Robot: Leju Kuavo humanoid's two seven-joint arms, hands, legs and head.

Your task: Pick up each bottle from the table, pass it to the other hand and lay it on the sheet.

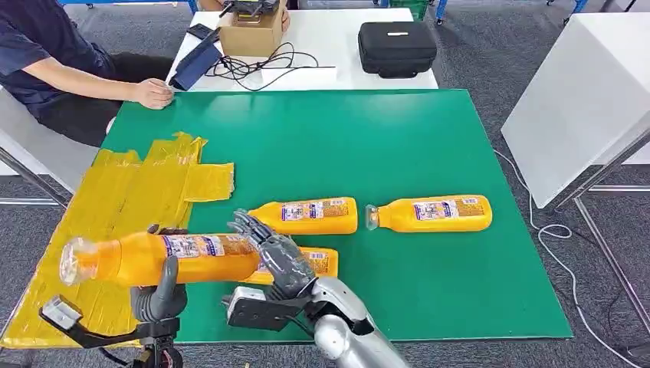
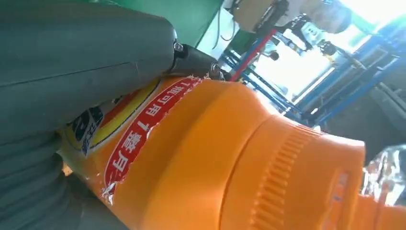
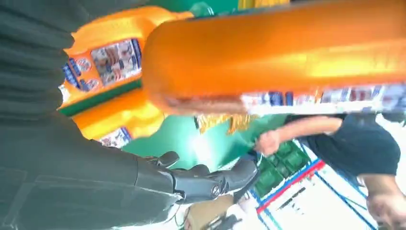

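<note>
Silver right arm (image 1: 349, 337) ends in a dark grey hand (image 1: 277, 257), a grey ribbed cover behind its fingers (image 3: 210, 182)

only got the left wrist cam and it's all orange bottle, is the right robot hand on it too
Observer: No. The left robot hand grips the held bottle; the right robot hand sits by its base with fingers spread, and its wrist view shows a gap.
Operator: what's under the bottle
Observer: It hangs level above the near end of the yellow sheet, cap towards the robot's left.
Operator: how many on the mat
Observer: Three lie on the green mat: the middle bottle, the right bottle, and the near bottle, partly hidden by the right robot hand.
</note>
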